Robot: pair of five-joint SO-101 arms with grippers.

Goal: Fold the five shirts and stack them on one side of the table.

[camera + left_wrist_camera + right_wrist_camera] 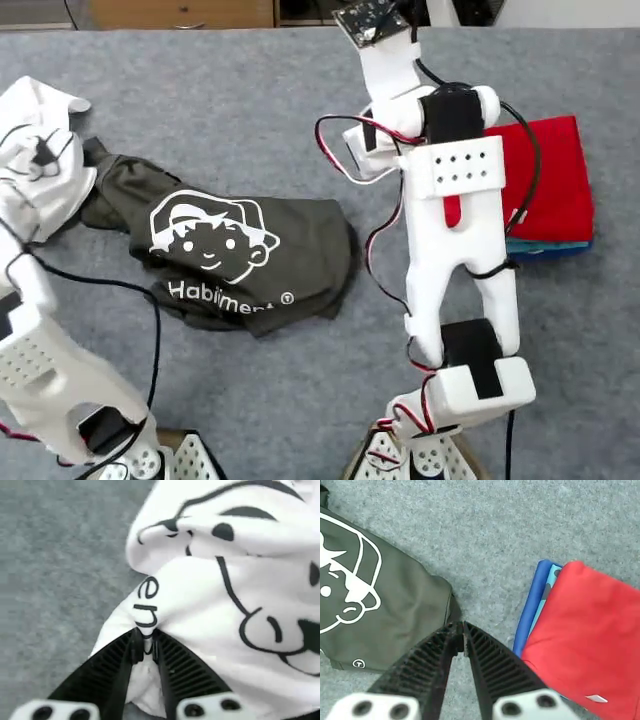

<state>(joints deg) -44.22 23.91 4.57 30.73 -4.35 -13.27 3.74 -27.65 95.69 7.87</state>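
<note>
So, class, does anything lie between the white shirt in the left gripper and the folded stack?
Yes. The crumpled dark olive shirt lies on the table between the white shirt and the red-topped stack. The right arm also stands over the gap beside the stack.

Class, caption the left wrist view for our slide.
Left gripper shut on a white printed shirt over grey table.

The table [250, 90] has a cover of grey, rough, felt-like cloth. The white shirt [225, 605], dark shirt [300, 250] and red shirt [555, 190] are soft matt fabric. The left gripper [145, 639] and right gripper [461, 630] are ribbed matt black plastic.
</note>
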